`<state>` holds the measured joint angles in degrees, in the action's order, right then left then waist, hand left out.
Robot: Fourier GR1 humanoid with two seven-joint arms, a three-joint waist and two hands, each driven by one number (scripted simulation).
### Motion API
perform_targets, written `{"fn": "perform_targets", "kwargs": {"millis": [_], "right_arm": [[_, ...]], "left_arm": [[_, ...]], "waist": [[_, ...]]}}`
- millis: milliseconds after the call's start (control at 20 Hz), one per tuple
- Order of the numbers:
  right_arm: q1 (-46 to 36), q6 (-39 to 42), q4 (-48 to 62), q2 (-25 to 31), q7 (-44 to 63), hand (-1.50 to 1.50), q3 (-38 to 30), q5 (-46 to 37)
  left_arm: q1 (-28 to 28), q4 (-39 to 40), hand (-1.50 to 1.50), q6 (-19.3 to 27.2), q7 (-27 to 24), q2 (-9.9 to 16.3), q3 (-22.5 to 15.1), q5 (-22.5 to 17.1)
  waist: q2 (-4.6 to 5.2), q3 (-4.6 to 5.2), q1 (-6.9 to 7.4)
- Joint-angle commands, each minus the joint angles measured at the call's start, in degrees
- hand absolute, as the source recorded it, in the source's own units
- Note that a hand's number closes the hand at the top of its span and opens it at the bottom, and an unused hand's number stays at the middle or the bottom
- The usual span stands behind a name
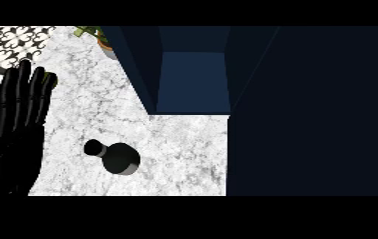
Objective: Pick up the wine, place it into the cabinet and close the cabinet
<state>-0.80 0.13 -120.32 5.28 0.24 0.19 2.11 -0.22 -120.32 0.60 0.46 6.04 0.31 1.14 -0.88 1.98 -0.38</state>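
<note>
I see the wine bottle (114, 156) standing upright at lower centre-left of the marble counter (184, 143), right of and below my left hand (22, 113), which rests open at the left edge, nearest it.

The potted plant (100, 37) is half hidden behind the cabinet (192, 73), its pot barely showing.

No lettering, label, brand, number or sign can be read anywhere here. The dark wine bottle (114, 156) on the marble counter (177, 143) shows no readable label, and the blue cabinet (193, 78) carries no markings.
</note>
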Motion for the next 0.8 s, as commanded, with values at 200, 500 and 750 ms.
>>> {"fn": "perform_targets", "kwargs": {"millis": [200, 500, 750], "right_arm": [[8.03, 0.7, -7.67, 0.73, 0.56, -1.5, 1.72, -2.66], [9.32, 7.58, -11.35, 2.36, 8.63, -1.5, 7.43, 6.58], [11.39, 5.96, -21.4, 2.39, 17.31, -1.5, 9.33, 7.92]], "left_arm": [[5.26, -5.71, -1.5, -11.22, -5.67, 2.16, -7.46, -5.62], [11.13, -11.62, -1.5, -11.31, 7.95, -3.07, -18.53, -17.47], [18.74, -18.92, -1.5, -10.23, 8.36, -2.17, -23.56, -15.91]], "waist": [[0.55, -1.95, -0.07], [0.56, -1.99, 0.44], [0.69, -1.96, 0.47]]}}
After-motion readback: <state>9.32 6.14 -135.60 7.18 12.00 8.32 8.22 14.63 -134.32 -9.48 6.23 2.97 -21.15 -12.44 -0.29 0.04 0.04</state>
